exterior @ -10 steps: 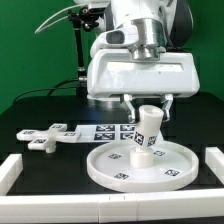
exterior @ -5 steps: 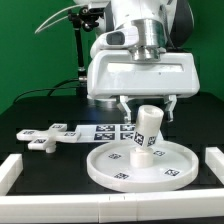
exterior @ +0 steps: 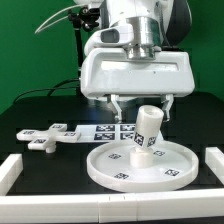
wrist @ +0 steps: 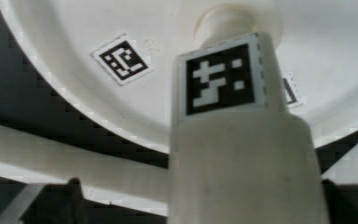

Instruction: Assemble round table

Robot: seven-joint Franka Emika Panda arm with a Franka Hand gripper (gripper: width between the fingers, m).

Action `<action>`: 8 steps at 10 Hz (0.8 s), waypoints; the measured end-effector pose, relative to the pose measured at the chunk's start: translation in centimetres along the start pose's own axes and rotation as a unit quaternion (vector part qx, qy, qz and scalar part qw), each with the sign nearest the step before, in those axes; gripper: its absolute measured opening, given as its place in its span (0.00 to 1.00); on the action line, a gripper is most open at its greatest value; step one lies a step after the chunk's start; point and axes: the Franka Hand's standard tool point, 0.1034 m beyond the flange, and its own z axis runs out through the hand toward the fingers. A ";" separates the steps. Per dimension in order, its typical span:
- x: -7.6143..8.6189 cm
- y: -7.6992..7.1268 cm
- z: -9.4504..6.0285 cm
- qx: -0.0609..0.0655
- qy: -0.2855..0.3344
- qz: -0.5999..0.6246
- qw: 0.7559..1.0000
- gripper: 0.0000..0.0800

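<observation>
Claw: white arm's two-finger claw (exterior: 143,111), spread wide and gripping nothing. One finger hangs on each side of the leg's top, both clear of it, so the leg stands unaided.

Base: flat white cross-shaped plastic base (exterior: 45,135) with square tags. It lies flat on the black counter (exterior: 50,112) at the exterior view's left, well apart from the disc. Judged to be set aside there until the leg can take it.

Marker board: thin flat white marker board (exterior: 108,130), lying behind the disc. Its far end is hidden by the leg and the disc's rim.

Disc: large white rimmed round plastic disc (exterior: 92,168), flat on the counter with its rim upward and tags on its floor. It sits just toward the exterior view's right of centre. Judged to be the tabletop laid face down, so the leg goes in from above.

Leg: short thick white plastic cylinder leg (exterior: 148,132) with a tag on its side. It stands on end at the disc's middle and leans slightly toward the exterior view's right. The wrist view looks down its length (wrist: 238,150) to the disc floor (wrist: 69,30). The leg is not yet fully seated.

Border blocks: white border blocks (exterior: 212,165) along the near edge and both sides, fencing the work area.

Progress: leg on disc, base not yet fitted.
</observation>
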 end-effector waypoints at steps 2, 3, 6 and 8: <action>0.8 0.8 -1.1 0.001 -0.014 -0.012 1.000 0.81; 1.3 1.2 -1.7 -0.001 -0.012 -0.013 1.000 0.81; 0.8 1.0 -1.2 0.000 -0.015 -0.014 1.000 0.81; -0.1 1.5 -0.6 0.000 -0.022 -0.016 1.000 0.81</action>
